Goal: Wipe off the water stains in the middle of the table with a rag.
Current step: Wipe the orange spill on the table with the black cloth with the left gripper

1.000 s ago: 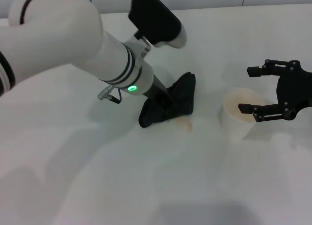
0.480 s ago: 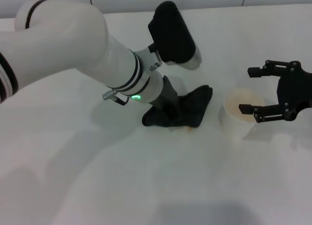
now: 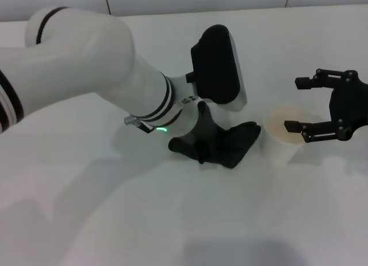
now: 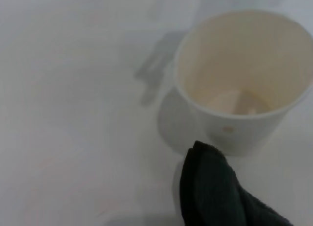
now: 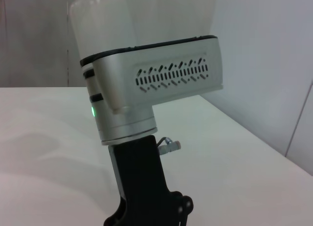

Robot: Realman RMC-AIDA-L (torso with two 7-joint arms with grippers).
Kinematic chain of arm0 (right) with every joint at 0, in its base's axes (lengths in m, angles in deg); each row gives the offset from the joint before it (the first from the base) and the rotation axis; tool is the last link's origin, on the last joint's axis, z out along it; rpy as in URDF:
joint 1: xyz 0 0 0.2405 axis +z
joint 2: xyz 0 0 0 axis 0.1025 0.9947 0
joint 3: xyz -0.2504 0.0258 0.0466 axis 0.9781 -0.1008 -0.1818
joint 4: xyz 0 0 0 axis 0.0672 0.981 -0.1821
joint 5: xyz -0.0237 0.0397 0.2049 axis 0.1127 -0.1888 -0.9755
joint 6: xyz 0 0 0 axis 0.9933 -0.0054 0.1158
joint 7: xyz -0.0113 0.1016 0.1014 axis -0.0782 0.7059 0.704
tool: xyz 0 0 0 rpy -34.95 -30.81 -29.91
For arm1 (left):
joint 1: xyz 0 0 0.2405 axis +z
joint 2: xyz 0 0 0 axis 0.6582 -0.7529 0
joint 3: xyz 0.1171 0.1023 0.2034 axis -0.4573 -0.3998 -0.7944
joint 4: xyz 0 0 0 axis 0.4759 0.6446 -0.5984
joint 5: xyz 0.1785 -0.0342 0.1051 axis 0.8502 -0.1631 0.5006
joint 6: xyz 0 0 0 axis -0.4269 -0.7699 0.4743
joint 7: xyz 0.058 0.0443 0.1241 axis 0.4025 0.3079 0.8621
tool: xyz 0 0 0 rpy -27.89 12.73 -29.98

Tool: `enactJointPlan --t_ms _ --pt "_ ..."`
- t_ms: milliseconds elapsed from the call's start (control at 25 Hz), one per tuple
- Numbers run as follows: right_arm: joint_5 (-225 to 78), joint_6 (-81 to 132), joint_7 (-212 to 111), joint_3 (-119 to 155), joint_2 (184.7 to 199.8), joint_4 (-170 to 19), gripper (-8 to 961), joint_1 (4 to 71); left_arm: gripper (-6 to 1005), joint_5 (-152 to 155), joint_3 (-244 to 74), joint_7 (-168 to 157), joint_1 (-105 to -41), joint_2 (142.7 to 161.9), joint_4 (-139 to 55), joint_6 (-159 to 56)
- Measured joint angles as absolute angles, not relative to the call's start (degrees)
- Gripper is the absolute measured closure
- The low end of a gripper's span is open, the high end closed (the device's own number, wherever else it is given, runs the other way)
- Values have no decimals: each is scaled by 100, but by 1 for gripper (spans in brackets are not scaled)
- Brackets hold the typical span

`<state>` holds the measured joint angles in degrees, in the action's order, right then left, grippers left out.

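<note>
My left gripper [image 3: 199,144] is shut on the black rag [image 3: 230,146] and presses it onto the white table [image 3: 172,220] near the middle. The rag's free end reaches toward the cup; its tip [image 4: 210,192] shows in the left wrist view. The water stains are hidden; no orange-brown blot shows around the rag. At the right, my right gripper [image 3: 293,105] stands open beside the cup, one finger over its rim. The right wrist view shows the left arm's wrist and black gripper body [image 5: 144,187].
A whitish plastic cup [image 3: 280,140] stands upright just right of the rag, with a little pale residue inside [image 4: 234,101]. The bulky left forearm [image 3: 103,70] crosses the table's left half. A wall runs along the table's far edge.
The left gripper has dragged the rag to the right, toward the cup, over the orange-brown blot, which no longer shows. The right gripper has stayed in place.
</note>
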<state>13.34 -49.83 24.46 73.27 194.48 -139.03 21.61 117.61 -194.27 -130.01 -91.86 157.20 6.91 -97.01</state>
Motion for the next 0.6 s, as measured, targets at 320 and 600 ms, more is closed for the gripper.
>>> enactJointPlan --t_ms 320,600 --pt "1334 -4983 2446 7315 19448 -13898 96 2162 912 12263 -18914 -14265 -9399 15714 391 -9528" --pt "1343 -4984 2446 7316 19449 -13893 96 2162 913 12590 -18104 -15303 -9456 15692 269 -9529"
